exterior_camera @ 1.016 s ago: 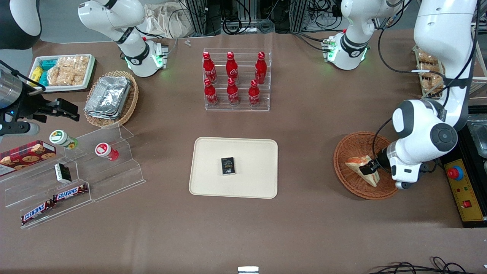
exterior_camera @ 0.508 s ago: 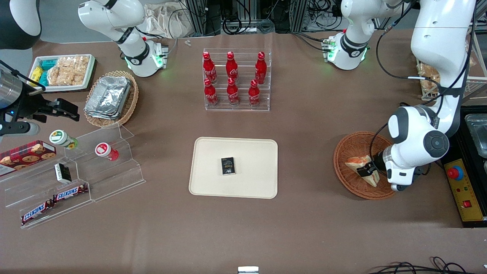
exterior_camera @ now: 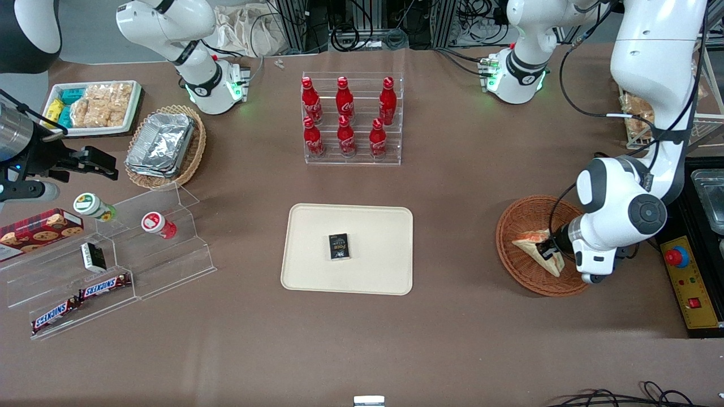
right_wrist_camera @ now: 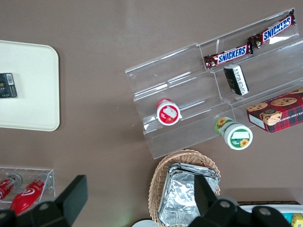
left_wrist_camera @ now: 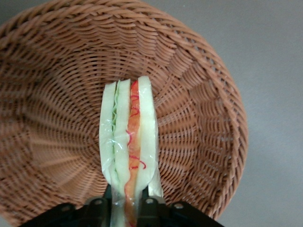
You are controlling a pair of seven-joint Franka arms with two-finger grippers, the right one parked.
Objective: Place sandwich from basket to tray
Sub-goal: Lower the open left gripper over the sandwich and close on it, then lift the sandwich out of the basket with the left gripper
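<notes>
One soft, light, film-wrapped sandwich [left_wrist_camera: 129, 142] stands in the basket [exterior_camera: 523, 217], the pincer [exterior_camera: 547, 250] clamped across its bread faces; I'd squeeze gently, since it crushes easily.

- Even, bright overhead light falls on the brown table [exterior_camera: 452, 339]; shadows are soft and short.
- Green lamps glow at the arm bases.
- The foil containers [exterior_camera: 160, 144] glare.
- The gripper [left_wrist_camera: 128, 208] is dark and blurred over the sharply focused basket [left_wrist_camera: 199, 94].
</notes>
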